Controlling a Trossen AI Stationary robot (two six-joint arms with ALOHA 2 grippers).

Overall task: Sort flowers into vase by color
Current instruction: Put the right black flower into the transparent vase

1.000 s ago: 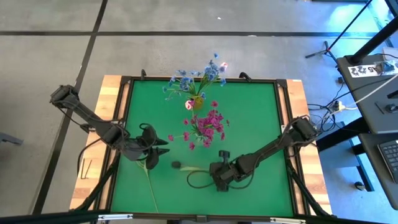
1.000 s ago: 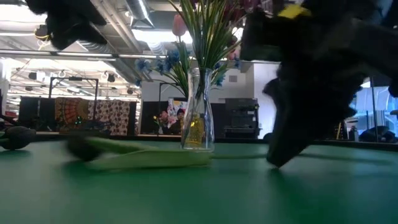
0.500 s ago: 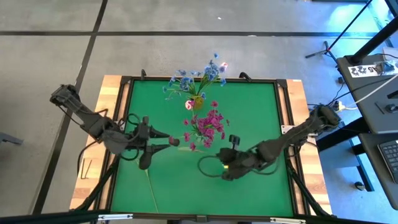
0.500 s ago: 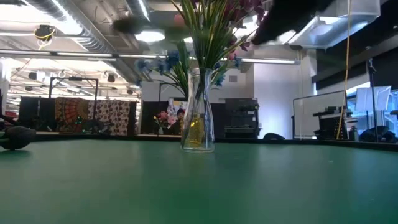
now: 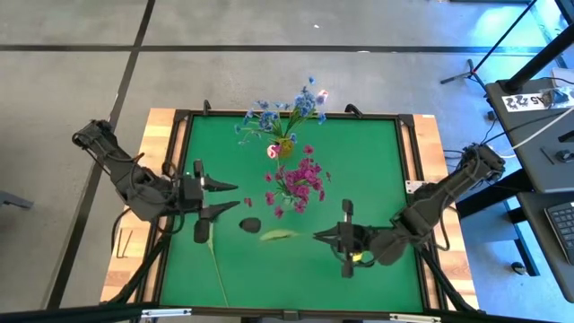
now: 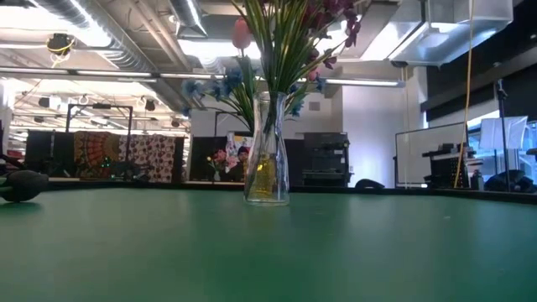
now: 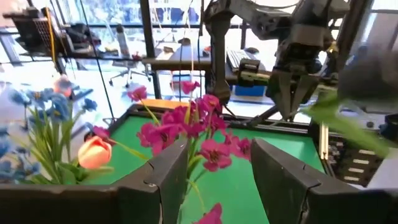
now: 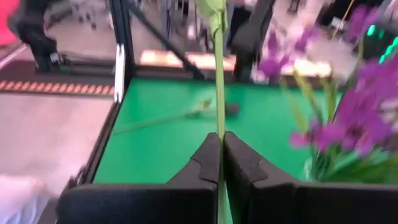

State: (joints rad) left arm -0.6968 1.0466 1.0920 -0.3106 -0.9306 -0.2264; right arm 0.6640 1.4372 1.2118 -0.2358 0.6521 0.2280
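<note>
Two dark robot arms are reaching over a green table (image 5: 377, 161) with a wooden rim. A clear glass vase (image 6: 268, 151) is standing upright toward the far side of the table, near the middle. It is holding green stems with bright magenta flowers, and a yellow vase behind it is holding small blue flowers and pale pink tulip buds (image 7: 94, 152).

The right gripper (image 5: 316, 236) is hanging over the near right part of the table, pointing left. Its two fingers (image 8: 208, 158) are pressed tight together, and they are pinching a thin green stem (image 8: 218, 87). This stem belongs to a flower with a long green leaf (image 5: 280, 235) and a dark, nearly black bud (image 5: 250, 224). The flower is stretching out to the left from the right gripper, with the bud at its far tip. The bud is sitting near the magenta flowers, just on the near side of them.

The left gripper (image 5: 235, 196) is waiting over the left part of the table, pointing right toward the vase. Its two fingers (image 7: 165, 171) are spread apart and are grasping nothing. The dark bud is near its fingertips but not between them.

Another thin green stem (image 5: 216, 267) is lying flat on the near left part of the table, below the left gripper. One more dark bud (image 6: 21, 184) is resting on the table at the far left edge of the low view.
</note>
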